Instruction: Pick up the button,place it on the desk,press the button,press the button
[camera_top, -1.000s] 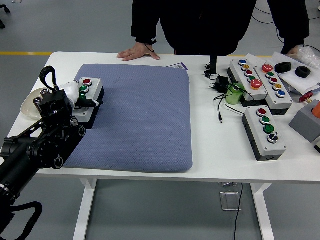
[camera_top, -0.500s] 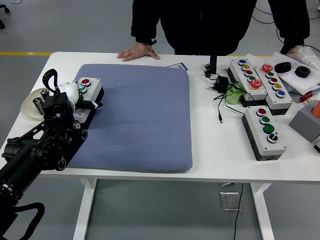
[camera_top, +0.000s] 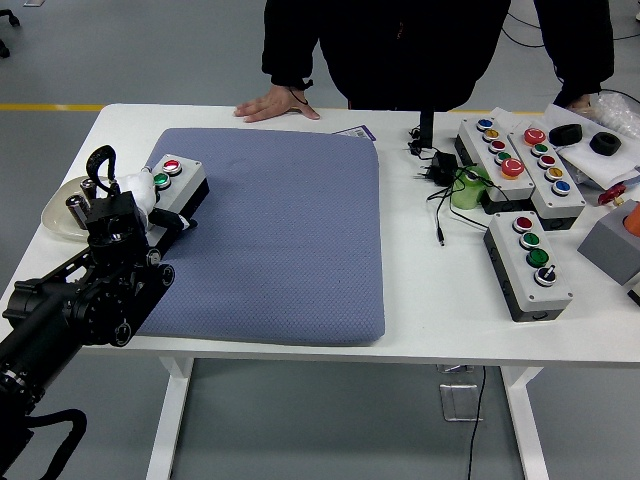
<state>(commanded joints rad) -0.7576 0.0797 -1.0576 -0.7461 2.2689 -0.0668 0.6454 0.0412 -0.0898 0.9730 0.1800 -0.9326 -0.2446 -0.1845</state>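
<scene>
A small grey button box (camera_top: 178, 183) with a red and a green button on top lies at the left edge of the blue pad (camera_top: 290, 240). My left hand (camera_top: 150, 205) comes in from the lower left and is shut on the box's near end. A white part of the hand lies against the box's left side and a dark finger runs along its front. The box looks slightly tilted in the grasp. My right arm is out of view.
A person stands at the far side, one hand (camera_top: 276, 104) flat on the table. A clear dish (camera_top: 58, 212) sits left of my hand. At the right are three longer button boxes (camera_top: 530, 262), a green cup (camera_top: 467, 188), cables (camera_top: 438, 170) and a grey block (camera_top: 610, 245).
My left hand has come lower and shifted a little to the right and toward me, and the button box has turned in place. The person has not moved.
</scene>
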